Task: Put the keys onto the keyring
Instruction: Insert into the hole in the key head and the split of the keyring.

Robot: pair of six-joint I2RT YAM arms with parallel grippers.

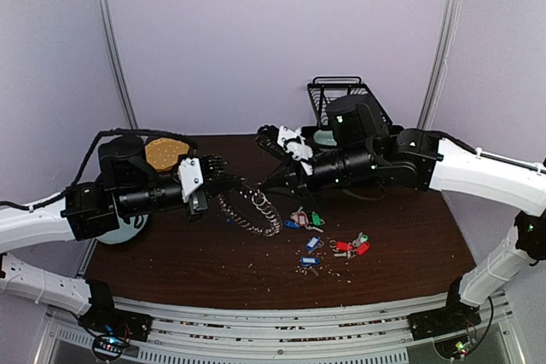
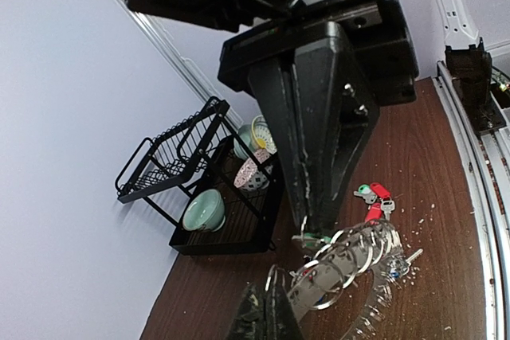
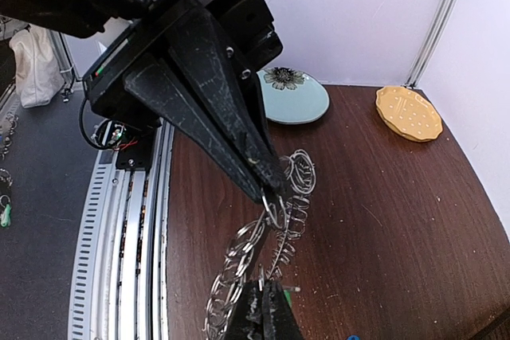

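Observation:
The keyring [image 1: 247, 215] is a chain of silver split rings, partly lifted between both grippers over the brown table. My left gripper [image 1: 240, 183] is shut on one of its rings [image 2: 271, 276]; its tips also show in the right wrist view [image 3: 273, 190]. My right gripper [image 1: 266, 190] faces it tip to tip, shut on what looks like the small ring of a green-tagged key [image 2: 318, 237]. A bit of that green tag [image 3: 287, 289] shows beside the right fingers. Other keys lie on the table: a pink, blue and green cluster [image 1: 300, 219], blue ones [image 1: 310, 249] and red ones [image 1: 350, 247].
A black wire dish rack [image 2: 191, 173] holding bowls stands at the back right. A pale blue plate [image 3: 299, 101] lies under the left arm, with a yellow round disc [image 3: 408, 113] behind it. Crumbs dot the table [image 1: 409, 245]. Metal rails [image 1: 273, 317] run along the near edge.

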